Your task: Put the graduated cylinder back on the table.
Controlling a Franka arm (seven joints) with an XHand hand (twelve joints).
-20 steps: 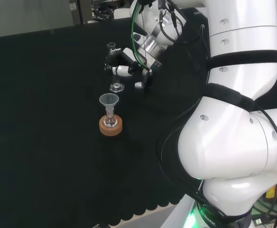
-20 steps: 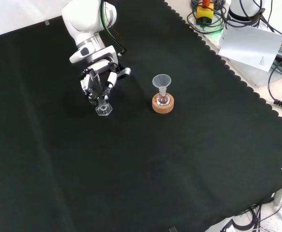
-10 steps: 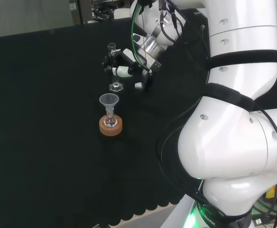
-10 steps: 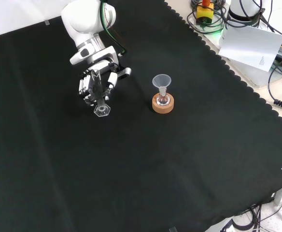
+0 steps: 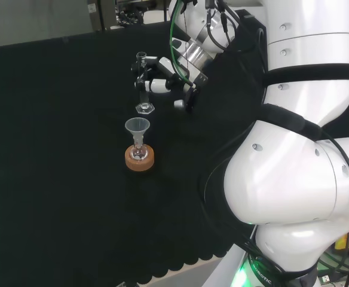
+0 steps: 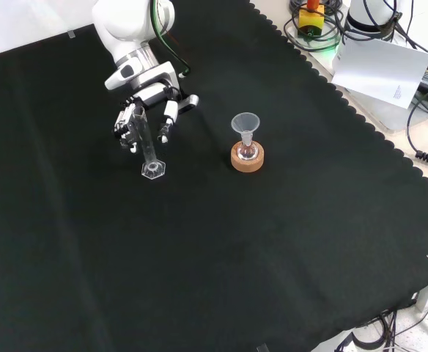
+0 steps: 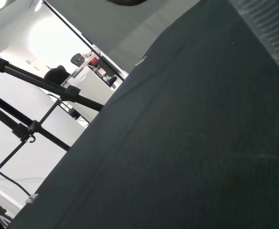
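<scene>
Since a second ago your hand (image 6: 146,110) is opening, its fingers (image 6: 167,117) spreading off the upright graduated cylinder (image 6: 146,147) on the tabletop (image 6: 272,257); a retreating finger brushing it could tip it.

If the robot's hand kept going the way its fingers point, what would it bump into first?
Probably the tall clear graduated cylinder. The black and white hand has open fingers right beside its upper part, with the black cloth below. Depth is hard to judge, so they may already be touching.
</scene>
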